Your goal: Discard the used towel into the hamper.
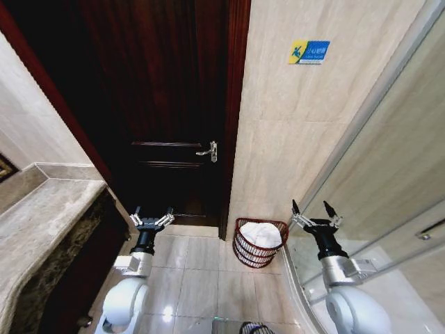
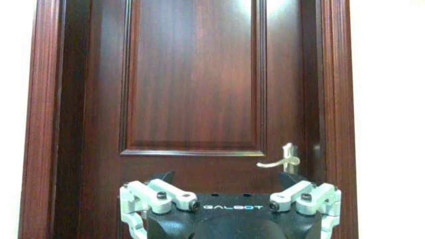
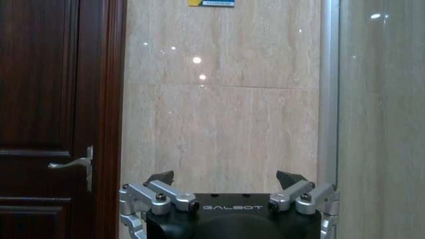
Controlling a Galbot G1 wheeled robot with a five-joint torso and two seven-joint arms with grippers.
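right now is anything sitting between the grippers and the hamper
Nothing visible does. The hamper stands on bare floor tiles by the wall, a white towel already inside. The left gripper and right gripper are both open and empty, one on either side of it, with open floor between.

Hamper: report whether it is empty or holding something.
Holding something. In the head view a white bundle of cloth fills the top of the hamper, which stands upright on the floor against the tiled wall.

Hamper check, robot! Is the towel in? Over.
Left gripper open, empty. Right gripper open, empty. White towel inside hamper by the wall. Nothing blocking.
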